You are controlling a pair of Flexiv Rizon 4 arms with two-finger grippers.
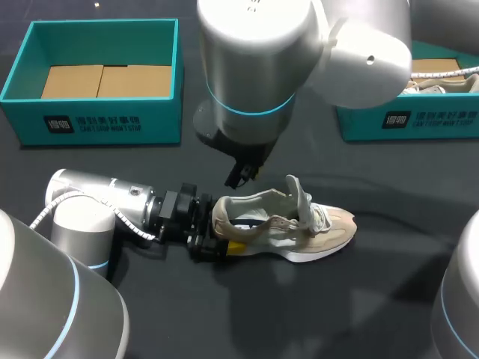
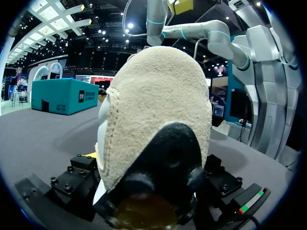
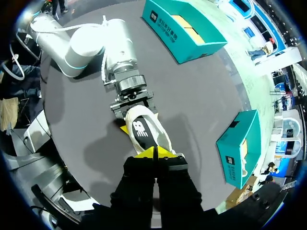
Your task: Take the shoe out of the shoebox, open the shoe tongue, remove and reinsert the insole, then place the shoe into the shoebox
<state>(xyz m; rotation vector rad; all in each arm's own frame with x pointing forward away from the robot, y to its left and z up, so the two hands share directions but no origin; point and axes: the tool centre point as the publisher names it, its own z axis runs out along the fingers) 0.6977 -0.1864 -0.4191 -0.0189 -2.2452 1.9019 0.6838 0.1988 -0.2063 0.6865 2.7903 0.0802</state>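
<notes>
The shoe (image 1: 299, 228) lies on the dark table (image 1: 224, 314), its heel clamped in the left gripper (image 1: 221, 233). The right gripper (image 3: 154, 153) hangs just above the shoe's opening, fingers pressed together. Two teal boxes (image 1: 97, 120) (image 1: 419, 123) behind carry black print on their sides.

Dark table (image 1: 337, 299) — shoe (image 1: 299, 224), two shoeboxes (image 1: 97, 120) (image 1: 419, 123)

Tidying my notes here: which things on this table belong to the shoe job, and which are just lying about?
Job: shoe, held at the heel by left gripper; right gripper above it; empty shoebox.
Lying about: likely second shoebox, holding another shoe.
</notes>
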